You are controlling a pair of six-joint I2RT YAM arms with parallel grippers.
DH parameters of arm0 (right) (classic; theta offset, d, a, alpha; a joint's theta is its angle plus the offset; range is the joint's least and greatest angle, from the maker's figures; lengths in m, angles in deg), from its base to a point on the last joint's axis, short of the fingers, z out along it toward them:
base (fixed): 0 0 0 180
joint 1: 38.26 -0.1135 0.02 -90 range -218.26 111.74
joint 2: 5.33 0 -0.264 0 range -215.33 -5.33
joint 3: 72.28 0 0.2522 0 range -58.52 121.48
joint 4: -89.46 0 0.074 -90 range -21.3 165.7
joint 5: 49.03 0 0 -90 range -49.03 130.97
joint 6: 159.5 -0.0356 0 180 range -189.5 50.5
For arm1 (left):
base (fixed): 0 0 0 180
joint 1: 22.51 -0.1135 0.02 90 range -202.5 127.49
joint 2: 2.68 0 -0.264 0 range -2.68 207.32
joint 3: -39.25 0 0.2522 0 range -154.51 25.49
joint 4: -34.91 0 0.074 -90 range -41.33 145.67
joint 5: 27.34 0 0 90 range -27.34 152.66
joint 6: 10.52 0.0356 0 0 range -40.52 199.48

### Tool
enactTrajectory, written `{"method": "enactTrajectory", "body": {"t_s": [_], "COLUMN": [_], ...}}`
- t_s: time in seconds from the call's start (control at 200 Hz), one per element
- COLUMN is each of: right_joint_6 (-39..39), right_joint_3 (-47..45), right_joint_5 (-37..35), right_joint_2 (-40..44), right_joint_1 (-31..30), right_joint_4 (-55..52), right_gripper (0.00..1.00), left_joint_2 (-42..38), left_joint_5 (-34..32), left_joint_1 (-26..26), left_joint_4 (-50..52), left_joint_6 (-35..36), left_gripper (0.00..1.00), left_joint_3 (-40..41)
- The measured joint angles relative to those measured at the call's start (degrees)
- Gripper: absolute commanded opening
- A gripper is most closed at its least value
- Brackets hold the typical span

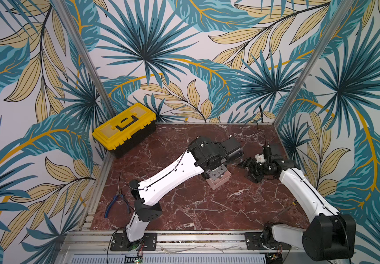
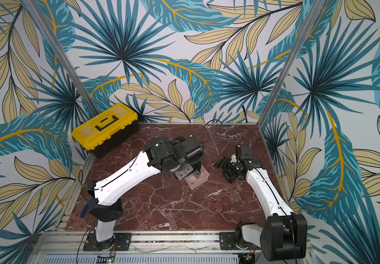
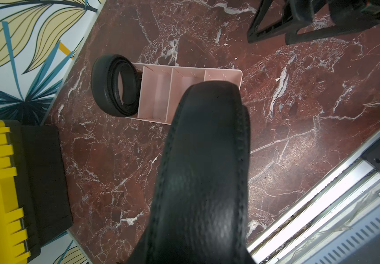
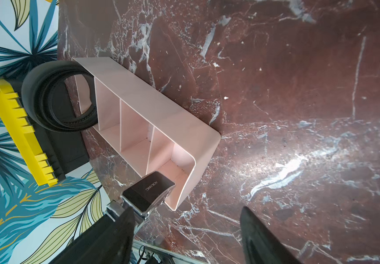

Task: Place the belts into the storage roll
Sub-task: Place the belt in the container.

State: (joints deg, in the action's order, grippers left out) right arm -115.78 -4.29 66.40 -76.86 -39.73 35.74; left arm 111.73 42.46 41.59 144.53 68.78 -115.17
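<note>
The pale pink storage roll [image 1: 224, 180] [image 3: 157, 96] [image 4: 161, 109] lies mid-table. One coiled black belt [image 3: 102, 84] [image 4: 31, 98] stands on edge in its end compartment and sticks out past the rim. My left gripper [image 1: 216, 174] hangs over the roll's other end, shut on a second black belt [image 3: 202, 171]. That belt fills the left wrist view and hides the jaws. Its metal buckle [image 4: 147, 194] hangs at the rim of the nearest compartment. My right gripper [image 4: 185, 212] [image 1: 249, 170] is open just right of the roll, with nothing gripped between its fingers.
A yellow-and-black toolbox [image 1: 125, 129] stands at the back left corner. Blue-handled pliers [image 1: 112, 203] lie by the left table edge. The red marble table [image 1: 184, 205] ends in a metal rail [image 1: 184, 237] at the front.
</note>
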Motion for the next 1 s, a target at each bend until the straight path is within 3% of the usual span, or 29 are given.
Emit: {"method": "enactTrajectory", "body": {"t_s": [0.446, 1.001], "right_joint_6": [0.07, 0.02], "right_joint_3": [-0.26, -1.25], "right_joint_5": [0.37, 0.07], "right_joint_2": [0.00, 1.25], "right_joint_1": [0.00, 0.37], "right_joint_4": [0.87, 2.86], "right_gripper": [0.75, 0.78], "left_joint_2": [0.15, 8.39], "left_joint_5": [-0.50, -0.17], "left_joint_1": [0.00, -0.02], "left_joint_4": [0.04, -0.37], "left_joint_6": [0.68, 2.82], "left_gripper": [0.00, 0.00], "left_joint_3": [8.55, 5.16]}}
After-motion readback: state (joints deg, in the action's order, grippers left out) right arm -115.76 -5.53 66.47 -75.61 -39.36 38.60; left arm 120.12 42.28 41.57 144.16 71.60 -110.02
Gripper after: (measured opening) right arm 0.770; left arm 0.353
